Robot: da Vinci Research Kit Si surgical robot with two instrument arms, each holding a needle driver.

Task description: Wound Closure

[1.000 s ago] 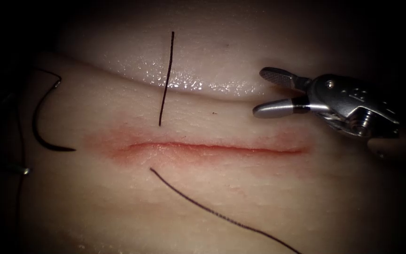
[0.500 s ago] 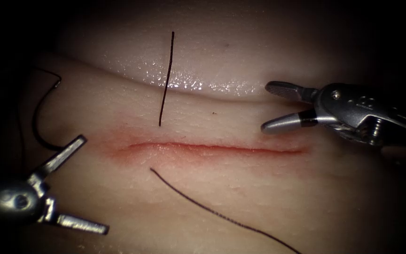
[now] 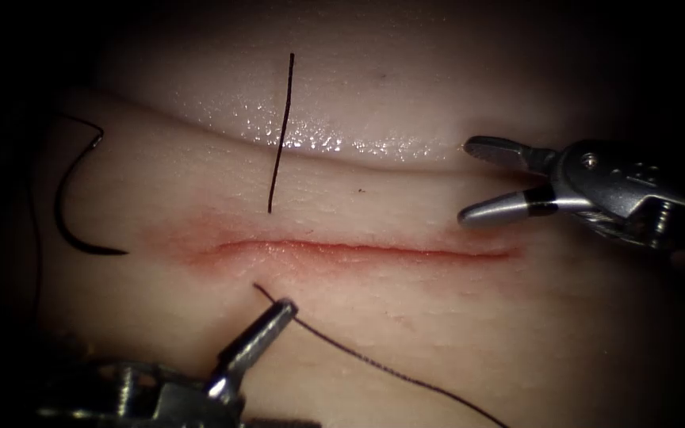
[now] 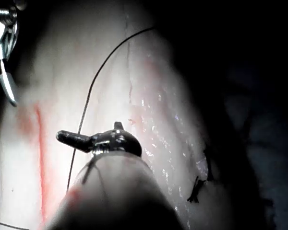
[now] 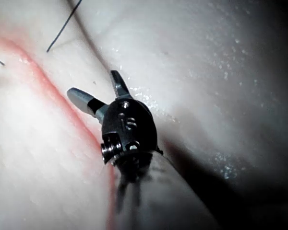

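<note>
The cut runs across the tissue, rimmed with red fluid. The curved needle lies free on the tissue beyond the cut's left end, held by neither tool. One stretch of thread stands above the cut and another trails off below it to the right. My left tool comes up from below with jaws spread; its upper jaw tip touches the lower thread near where that enters the tissue. The same tool holds nothing. My right tool hovers open and empty above the cut's right end, as the right wrist view confirms.
A glistening wet fold crosses the tissue behind the cut. More thread runs down the dark left margin from the needle's blunt end.
The left tool came in at the lower left near the needle, then swung right to the lower thread below the cut. The right tool drifted right and a little down, staying open.
</note>
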